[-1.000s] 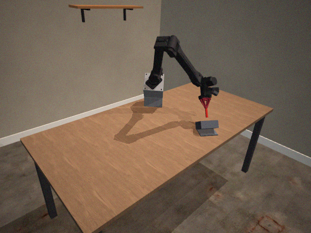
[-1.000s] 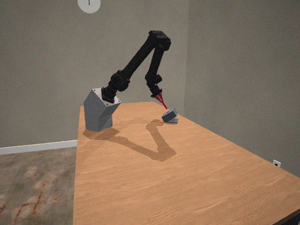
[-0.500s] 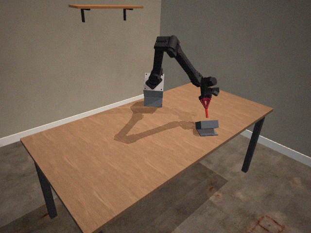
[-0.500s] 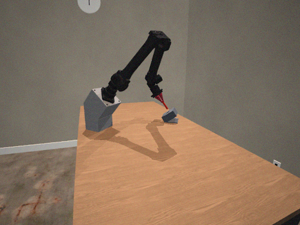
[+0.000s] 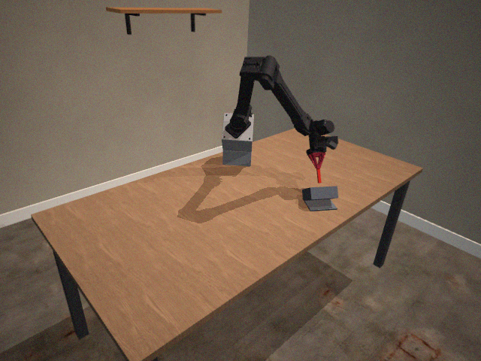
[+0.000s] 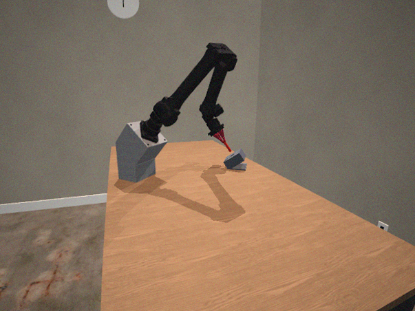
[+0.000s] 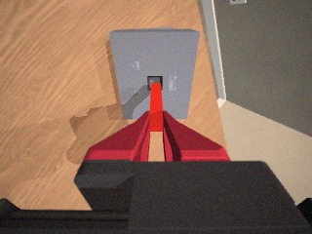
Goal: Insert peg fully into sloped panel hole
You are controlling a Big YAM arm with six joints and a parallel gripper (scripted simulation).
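Observation:
My gripper (image 7: 156, 116) with red fingers is shut on a red peg (image 7: 155, 103). The peg points down at the grey sloped panel (image 7: 154, 72) near the table's right edge. In the wrist view the peg's tip sits right at the small dark square hole (image 7: 155, 79) in the panel's middle. In the top view the peg (image 5: 319, 174) hangs just above the panel (image 5: 320, 197), with its tip close over the top edge. In the exterior view the peg (image 6: 227, 146) is tilted and its tip is just short of the panel (image 6: 235, 160).
The arm's grey base block (image 5: 237, 144) stands at the table's back. The table's right edge (image 7: 211, 73) runs close beside the panel, with floor and wall beyond it. A wall shelf (image 5: 163, 11) hangs high up.

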